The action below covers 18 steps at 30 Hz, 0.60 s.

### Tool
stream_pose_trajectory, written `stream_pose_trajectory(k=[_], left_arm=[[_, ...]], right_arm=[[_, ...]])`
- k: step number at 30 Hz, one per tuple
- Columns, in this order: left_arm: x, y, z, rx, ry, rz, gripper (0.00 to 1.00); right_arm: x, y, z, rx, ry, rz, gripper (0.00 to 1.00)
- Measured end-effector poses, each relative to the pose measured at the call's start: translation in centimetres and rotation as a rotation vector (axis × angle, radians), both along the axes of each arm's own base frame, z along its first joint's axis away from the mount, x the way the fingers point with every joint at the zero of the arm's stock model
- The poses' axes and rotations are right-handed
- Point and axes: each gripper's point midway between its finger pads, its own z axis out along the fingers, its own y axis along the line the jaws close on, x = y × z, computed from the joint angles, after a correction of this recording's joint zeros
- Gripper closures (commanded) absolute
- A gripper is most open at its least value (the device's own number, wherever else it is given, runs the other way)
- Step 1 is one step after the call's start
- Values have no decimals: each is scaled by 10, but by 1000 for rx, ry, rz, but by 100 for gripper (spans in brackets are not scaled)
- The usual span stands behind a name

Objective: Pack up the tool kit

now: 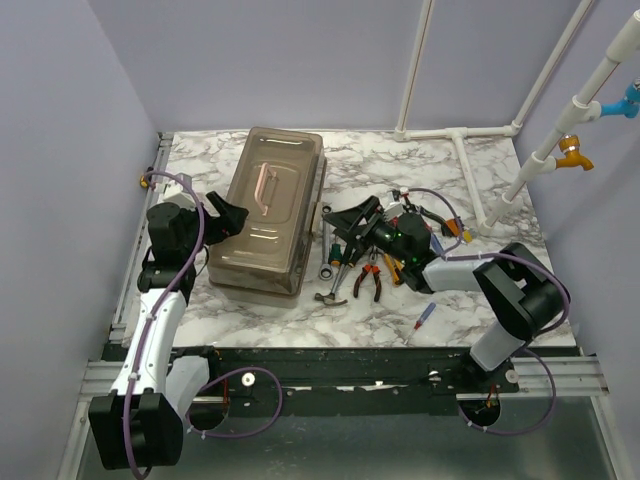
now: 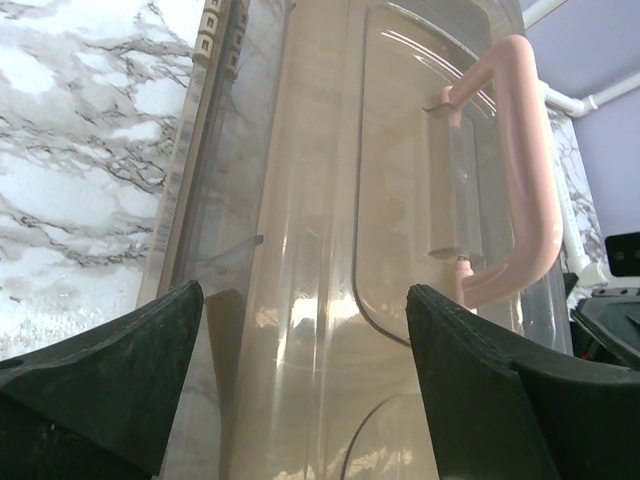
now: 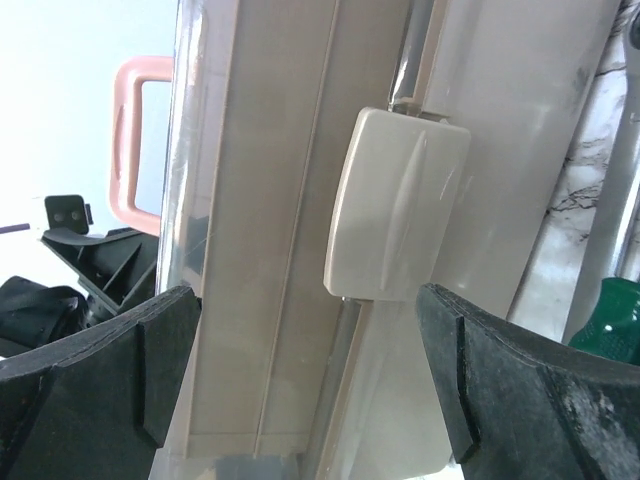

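The left gripper [image 1: 226, 214] is seen at the left side of the toolbox [image 1: 268, 215], fingers spread wide, nothing pinched; whether the lid is touched cannot be told. The toolbox lies closed, its inside veiled by the smoky lid, a pink handle [image 1: 263, 188] on top. At its right side the right gripper [image 1: 345, 228] is spread wide, facing the latch [image 3: 397, 205]. Further right, hand tools [image 1: 360, 278] are partly covered by that arm. A marble-patterned table [image 1: 480, 290] and lilac walls [image 1: 70, 110] are shown.
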Motion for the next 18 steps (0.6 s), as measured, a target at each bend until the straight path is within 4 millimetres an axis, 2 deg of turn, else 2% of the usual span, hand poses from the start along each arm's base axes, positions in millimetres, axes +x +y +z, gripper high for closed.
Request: stream_pose_trajectory(k=[1, 5, 12, 14, 16, 18], left_arm=[[-1, 0, 0, -4, 6, 0, 9], [-4, -1, 8, -10, 43, 0, 7], [3, -1, 69, -11, -42, 1, 2], [4, -1, 71, -16, -45, 1, 2], [9, -2, 64, -27, -27, -1, 2], [17, -4, 48, -49, 4, -1, 3]], right_arm=[[1, 2, 0, 6, 0, 7, 0], [10, 11, -5, 44, -1, 36, 0], [24, 19, -36, 112, 54, 61, 2], [29, 23, -41, 131, 62, 72, 3], [34, 28, -43, 151, 64, 91, 5], [36, 34, -41, 173, 58, 116, 17]])
